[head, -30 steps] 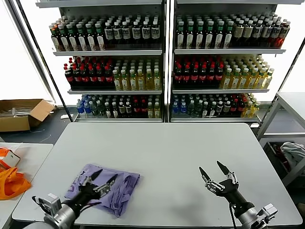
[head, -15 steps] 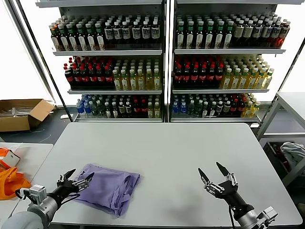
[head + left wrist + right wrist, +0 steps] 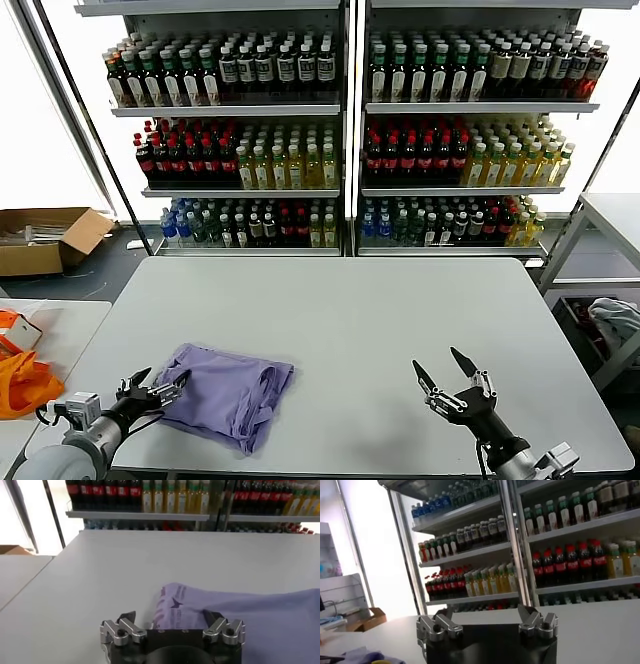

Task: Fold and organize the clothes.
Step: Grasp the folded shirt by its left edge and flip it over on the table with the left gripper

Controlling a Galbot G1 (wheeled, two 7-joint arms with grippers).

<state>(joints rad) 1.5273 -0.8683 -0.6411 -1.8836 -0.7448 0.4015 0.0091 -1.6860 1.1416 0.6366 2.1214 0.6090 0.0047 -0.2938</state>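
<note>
At the near left corner of the grey table [image 3: 350, 310], the left gripper [image 3: 152, 388] hovers low with its jaws spread wide, pinching nothing. Its fingertips [image 3: 134, 378] sit just at the left edge of a folded lavender T-shirt [image 3: 225, 395], which lies flat on the tabletop directly ahead and to the right of the pincer. The left wrist view puts the shirt [image 3: 240, 612] right in front of the left gripper [image 3: 172, 619], a dark purple print [image 3: 172, 605] showing on the fold nearest the jaws; whether the fingers touch the fabric cannot be told.

Well apart from it, across a bare stretch of table to the right, the right gripper [image 3: 447, 378] is raised above the near right part of the tabletop, its two dark fingers likewise spread and holding nothing. From the right wrist camera, that gripper [image 3: 487, 617] points over the table toward the shelving.

Left of the left pincer, beyond the table edge, a bright orange fabric item [image 3: 25, 385] rests on a lower white side table [image 3: 60, 330]. Farther back on that side, a cardboard box [image 3: 45, 238] lies on the floor. Beyond the far edge of the table, drink shelves [image 3: 345, 130] stocked with rows of bottles fill the background.
</note>
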